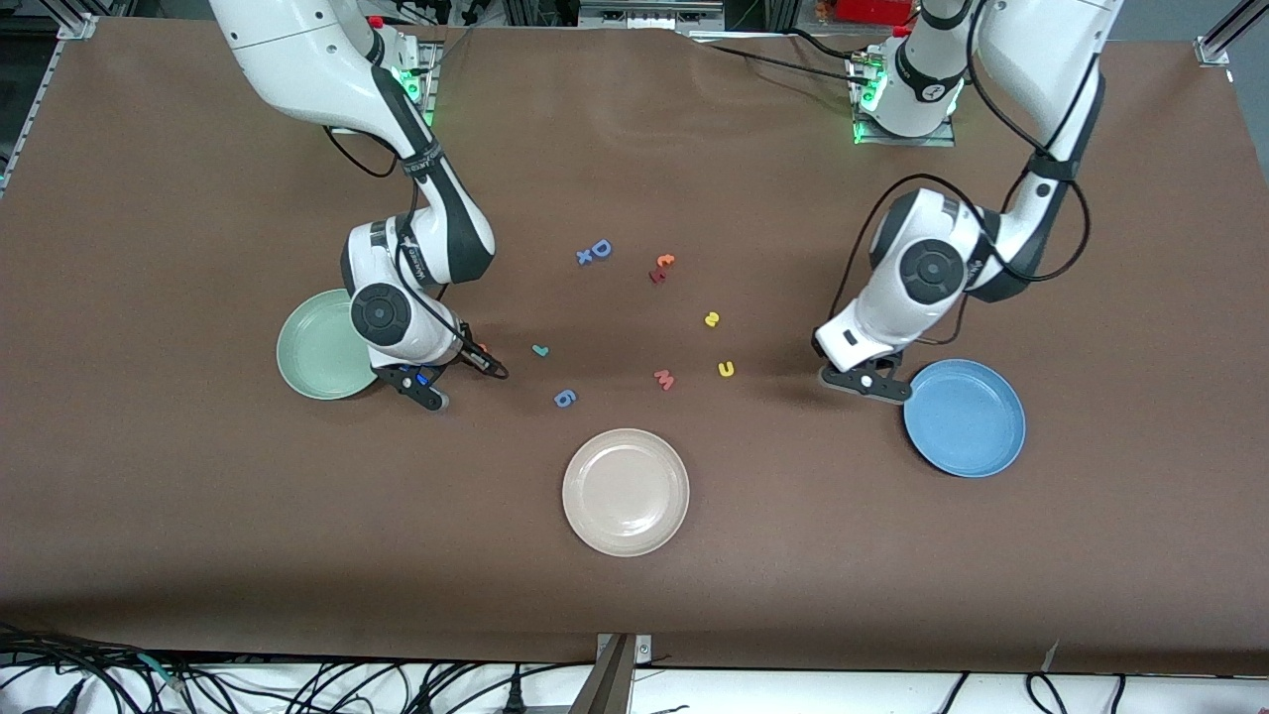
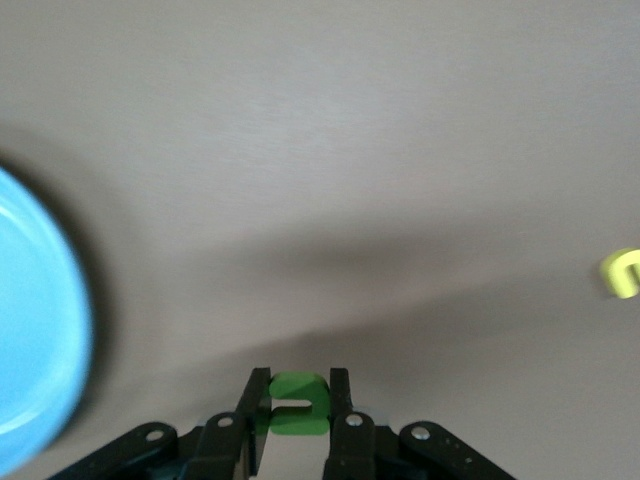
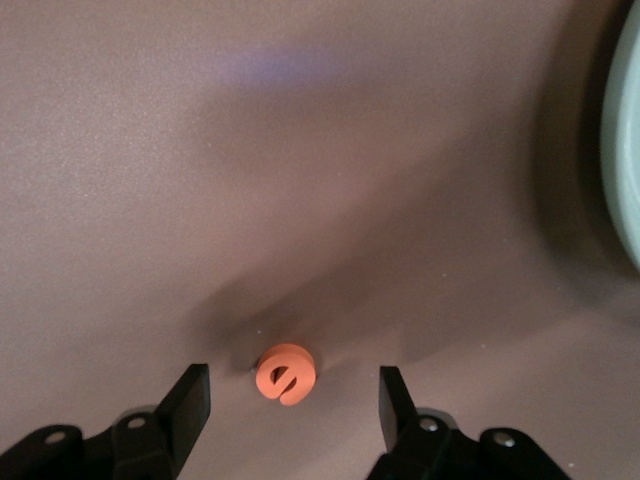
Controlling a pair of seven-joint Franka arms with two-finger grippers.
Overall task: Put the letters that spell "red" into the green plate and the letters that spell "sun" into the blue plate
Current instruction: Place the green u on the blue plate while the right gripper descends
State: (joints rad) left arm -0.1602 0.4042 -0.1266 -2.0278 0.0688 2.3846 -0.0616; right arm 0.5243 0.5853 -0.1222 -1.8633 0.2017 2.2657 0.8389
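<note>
Jaws of my left gripper [image 2: 298,405] hold the green letter [image 2: 296,403], right gripper [image 3: 290,400] wide around the orange "e" [image 3: 285,374]; both plates empty.

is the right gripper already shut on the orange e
No, the right gripper is open, its fingers apart on either side of the orange e on the table.

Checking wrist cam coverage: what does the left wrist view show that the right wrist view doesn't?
Left wrist only: the left gripper shut on the dark green letter, the blue plate at the frame edge, a yellow letter lying apart.
Right wrist only: the right gripper open around the orange "e" on the table, the green plate rim.
Both: bare brown table.
</note>
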